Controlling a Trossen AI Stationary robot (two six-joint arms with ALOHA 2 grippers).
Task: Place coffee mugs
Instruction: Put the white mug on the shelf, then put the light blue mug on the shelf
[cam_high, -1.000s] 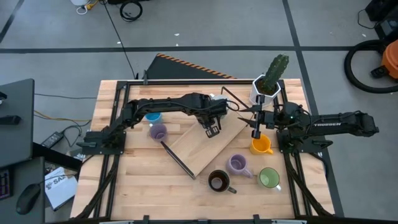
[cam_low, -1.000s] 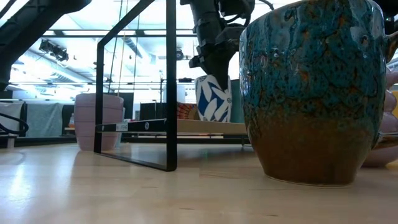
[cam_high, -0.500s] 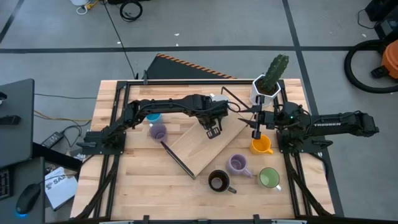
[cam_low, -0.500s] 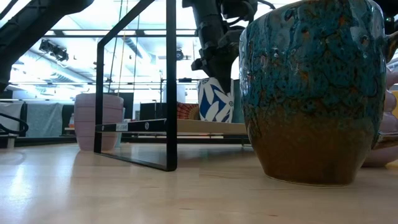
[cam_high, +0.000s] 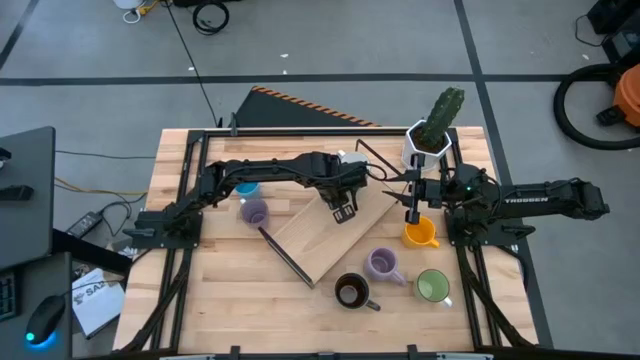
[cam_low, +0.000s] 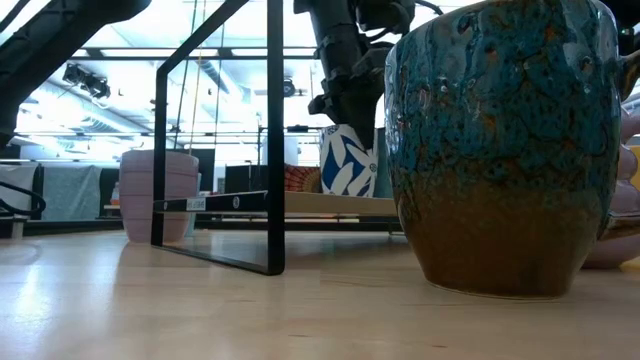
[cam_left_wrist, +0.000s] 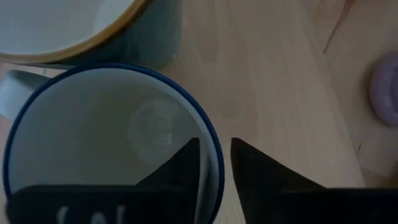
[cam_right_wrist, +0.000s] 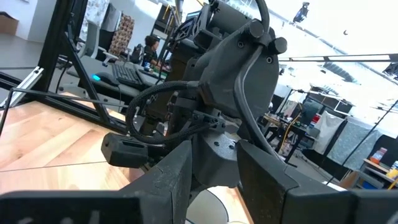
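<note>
From above: left jaws over the tilted board on the bench, opening around the rim of a white mug with blue pattern, mostly hidden beneath. Right jaws pointing sideways just above the orange mug; opening impossible to tell here. Lavender mug, green mug and brown mug nearer the front edge than both jaws. Second lavender mug and blue mug under the left arm, well away from its jaws.

Low down: patterned mug standing on the board, beneath the left jaws.

Left wrist: fingers nearly closed, loosely across the blue rim, one inside, one outside.

Right wrist: fingers slightly parted, nothing between them.
</note>
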